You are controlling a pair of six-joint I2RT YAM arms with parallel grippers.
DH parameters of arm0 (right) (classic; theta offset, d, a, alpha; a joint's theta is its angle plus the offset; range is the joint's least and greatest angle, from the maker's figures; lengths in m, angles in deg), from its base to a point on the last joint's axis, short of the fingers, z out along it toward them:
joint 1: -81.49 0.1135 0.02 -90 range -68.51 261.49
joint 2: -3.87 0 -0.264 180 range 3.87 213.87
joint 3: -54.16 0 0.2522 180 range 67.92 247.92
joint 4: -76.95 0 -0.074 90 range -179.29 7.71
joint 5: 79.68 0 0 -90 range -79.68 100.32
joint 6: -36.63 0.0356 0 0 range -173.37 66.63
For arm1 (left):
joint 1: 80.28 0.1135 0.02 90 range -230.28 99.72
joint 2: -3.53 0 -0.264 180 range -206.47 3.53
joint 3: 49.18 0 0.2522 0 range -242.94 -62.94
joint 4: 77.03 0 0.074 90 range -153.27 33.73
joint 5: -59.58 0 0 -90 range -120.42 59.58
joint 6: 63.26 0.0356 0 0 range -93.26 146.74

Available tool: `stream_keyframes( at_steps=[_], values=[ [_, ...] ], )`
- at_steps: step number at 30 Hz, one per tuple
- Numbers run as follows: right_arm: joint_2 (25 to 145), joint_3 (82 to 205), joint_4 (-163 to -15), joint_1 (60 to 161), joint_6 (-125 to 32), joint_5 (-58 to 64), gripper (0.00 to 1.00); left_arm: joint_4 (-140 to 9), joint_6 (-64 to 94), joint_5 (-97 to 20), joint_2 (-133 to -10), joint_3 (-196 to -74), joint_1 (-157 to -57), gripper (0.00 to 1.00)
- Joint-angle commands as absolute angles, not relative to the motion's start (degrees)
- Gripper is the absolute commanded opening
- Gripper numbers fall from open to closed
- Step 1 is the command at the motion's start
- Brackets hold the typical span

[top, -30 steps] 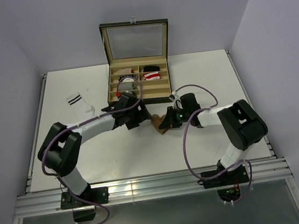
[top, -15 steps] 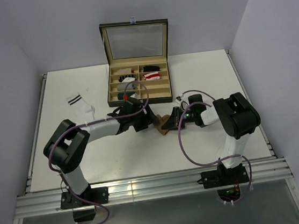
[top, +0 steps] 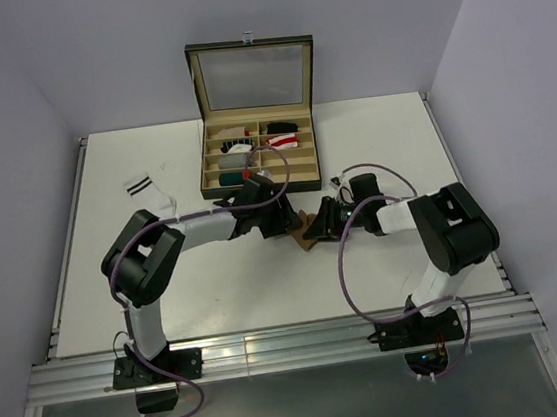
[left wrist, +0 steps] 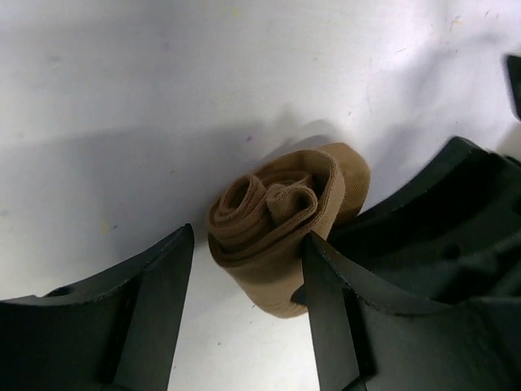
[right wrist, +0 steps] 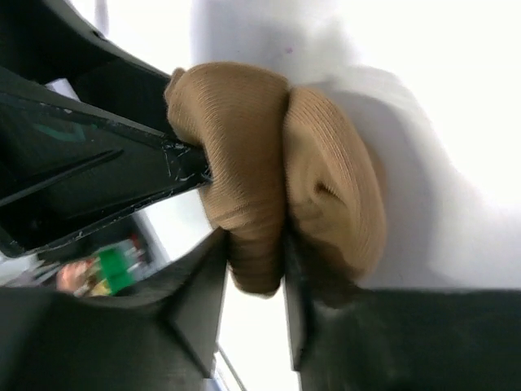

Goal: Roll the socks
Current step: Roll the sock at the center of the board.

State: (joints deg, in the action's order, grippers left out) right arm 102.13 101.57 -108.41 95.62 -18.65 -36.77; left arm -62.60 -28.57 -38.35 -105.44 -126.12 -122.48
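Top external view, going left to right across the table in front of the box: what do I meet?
white striped sock → left gripper → tan sock → right gripper

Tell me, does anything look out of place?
Nothing spilled or damaged. Only the white sock lies loose and flat, apart from the box; the tan sock is rolled, pinched in the right pincer.

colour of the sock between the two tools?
Plain tan-brown sock, no pattern. The left wrist view shows it best, rolled into a spiral.
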Motion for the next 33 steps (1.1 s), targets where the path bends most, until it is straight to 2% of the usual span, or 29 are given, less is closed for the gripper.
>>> stream_keyframes(
  at_steps=[1,2,5,11,15,27,33],
  values=[
    [95.56,101.58,-94.42,97.92,-24.89,-22.51,0.43,-53.7,-23.63,-35.0,-109.14,-128.59,-123.61,0.6],
    [91.97,101.76,-93.0,99.4,-25.85,-20.29,0.49,-52.12,-22.67,-34.56,-109.58,-129.55,-123.87,0.61],
    [86.86,103.43,-87.02,101.87,-27.79,-8.53,0.54,-50.18,-21.17,-33.15,-110.64,-131.05,-124.67,0.61],
    [76.04,104.93,-82.61,112.68,-31.65,12.22,0.55,-48.68,-20.02,-32.97,-111.34,-132.28,-125.37,0.61],
    [75.24,105.1,-83.93,117.16,-34.03,16.63,0.54,-48.32,-19.76,-33.24,-111.52,-132.81,-125.37,0.61],
    [85.51,109.14,-88.76,128.94,-41.07,28.68,0.57,-48.15,-19.67,-35.26,-112.4,-133.34,-125.37,0.6],
    [92.8,113.79,-85.27,131.84,-40.11,34.84,0.58,-47.8,-19.32,-36.05,-112.75,-133.87,-125.37,0.6]
  ],
)
